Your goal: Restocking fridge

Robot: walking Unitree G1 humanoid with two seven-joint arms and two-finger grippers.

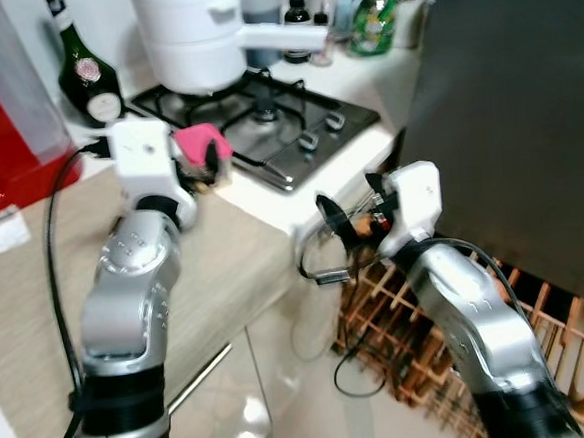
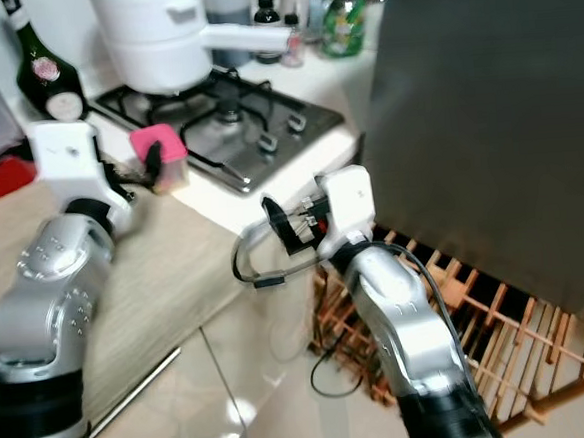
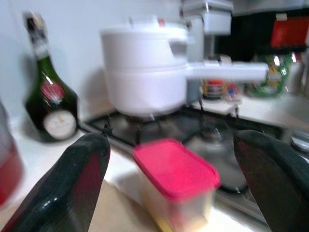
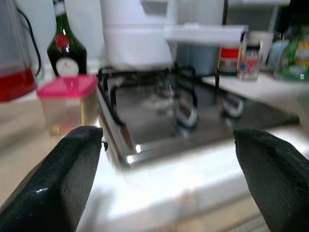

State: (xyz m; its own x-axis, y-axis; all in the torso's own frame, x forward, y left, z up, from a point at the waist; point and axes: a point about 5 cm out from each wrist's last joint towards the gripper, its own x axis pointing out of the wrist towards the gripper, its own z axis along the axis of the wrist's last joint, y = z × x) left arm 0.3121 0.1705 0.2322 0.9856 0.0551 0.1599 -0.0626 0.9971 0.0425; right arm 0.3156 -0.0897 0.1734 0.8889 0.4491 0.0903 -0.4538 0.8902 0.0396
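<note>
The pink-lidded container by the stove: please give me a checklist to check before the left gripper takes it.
1. Left gripper open wide enough: ok, both fingers stand apart on either side of the container.
2. Pink-lidded container upright with lid on: ok.
3. Container centred between the fingers: ok in the left wrist view.
4. Fingers touching the container: not ok, a gap shows on both sides.
5. Neighbours clear: ok; the white pot and the green bottle stand behind the container, apart from it.
6. Right gripper out of the way: ok, open, off the counter edge.
</note>
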